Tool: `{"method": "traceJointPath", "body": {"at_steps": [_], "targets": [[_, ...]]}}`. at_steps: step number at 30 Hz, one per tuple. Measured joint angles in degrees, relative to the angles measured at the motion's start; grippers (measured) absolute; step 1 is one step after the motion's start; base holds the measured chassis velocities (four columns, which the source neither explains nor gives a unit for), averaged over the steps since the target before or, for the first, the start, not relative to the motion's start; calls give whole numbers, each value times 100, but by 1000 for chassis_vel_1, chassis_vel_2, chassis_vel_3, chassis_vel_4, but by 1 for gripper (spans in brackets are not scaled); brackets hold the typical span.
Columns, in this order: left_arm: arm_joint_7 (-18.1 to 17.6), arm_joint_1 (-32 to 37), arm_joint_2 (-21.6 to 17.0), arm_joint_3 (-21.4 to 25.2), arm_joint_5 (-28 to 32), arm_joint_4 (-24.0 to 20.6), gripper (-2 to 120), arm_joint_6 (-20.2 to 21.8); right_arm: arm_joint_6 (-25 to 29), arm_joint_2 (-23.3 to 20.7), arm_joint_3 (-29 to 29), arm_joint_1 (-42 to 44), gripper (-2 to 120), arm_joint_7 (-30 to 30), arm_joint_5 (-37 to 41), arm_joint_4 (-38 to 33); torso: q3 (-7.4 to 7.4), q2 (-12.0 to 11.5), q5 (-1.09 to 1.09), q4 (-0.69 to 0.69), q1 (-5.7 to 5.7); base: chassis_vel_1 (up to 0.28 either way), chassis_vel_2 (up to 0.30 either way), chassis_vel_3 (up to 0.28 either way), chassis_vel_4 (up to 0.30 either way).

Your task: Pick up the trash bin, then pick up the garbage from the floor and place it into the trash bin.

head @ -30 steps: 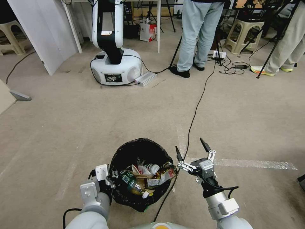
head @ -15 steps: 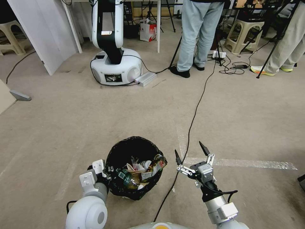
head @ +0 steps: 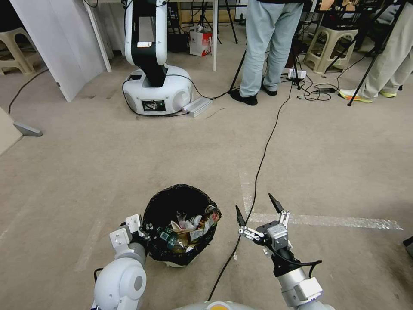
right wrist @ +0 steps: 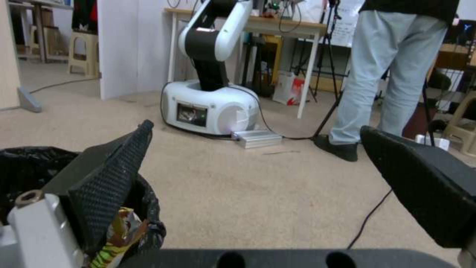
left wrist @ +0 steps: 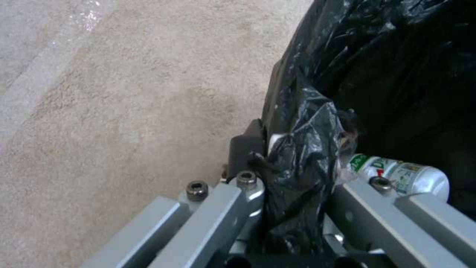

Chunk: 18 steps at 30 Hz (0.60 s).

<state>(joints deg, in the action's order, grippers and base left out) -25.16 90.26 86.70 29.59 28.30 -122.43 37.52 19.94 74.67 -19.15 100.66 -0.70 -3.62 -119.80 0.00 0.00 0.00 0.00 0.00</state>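
The trash bin [head: 168, 199], lined with a crinkled black bag, stands low on the carpet just ahead of me. Garbage [head: 189, 226] fills it: a green-labelled bottle, wrappers, white cups. My left gripper [head: 145, 234] is shut on the bin's near left rim. In the left wrist view that gripper [left wrist: 292, 160] pinches the folded liner [left wrist: 386, 74], and the bottle [left wrist: 401, 175] lies just inside. My right gripper [head: 254, 203] hangs open and empty to the right of the bin. In the right wrist view its wide-spread gripper [right wrist: 263, 152] sits beside the bin [right wrist: 29, 163], with a wrapper [right wrist: 119, 234] at the rim.
A black cable [head: 258, 172] runs across the carpet between the bin and my right gripper. A tape strip [head: 335, 221] lies to the right. Farther off stand a white robot base [head: 157, 92], a silver box [head: 197, 106], people's legs [head: 262, 47], tripods and stools.
The bin, held by my left gripper, has sunk lower and shifted slightly left. The left arm has moved down with it. The right gripper has barely moved and stays open.
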Motion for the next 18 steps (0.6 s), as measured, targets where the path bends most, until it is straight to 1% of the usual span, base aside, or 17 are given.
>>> {"method": "traceJointPath", "body": {"at_steps": [11,13,14,17,18], "targets": [[-16,-24,0,69,57,-3,3,-4,27,8,45,7,100,56,-34,33,0,0,0,0,1,0,0,0,0],[-16,-45,0,75,72,-3,14,-12,50,8,45,34,100,77,-54,33,0,0,0,0,0,0,0,0,0],[-16,-45,0,75,72,-3,14,-12,50,8,45,34,100,77,-54,33,0,0,0,0,0,0,0,0,0],[-15,-72,4,77,86,-3,27,-22,80,7,45,78,100,111,-84,37,0,0,0,0,0,0,0,0,0],[-15,-72,4,77,86,-3,27,-22,80,7,45,78,100,111,-84,37,0,0,0,0,0,0,0,0,0]]}}
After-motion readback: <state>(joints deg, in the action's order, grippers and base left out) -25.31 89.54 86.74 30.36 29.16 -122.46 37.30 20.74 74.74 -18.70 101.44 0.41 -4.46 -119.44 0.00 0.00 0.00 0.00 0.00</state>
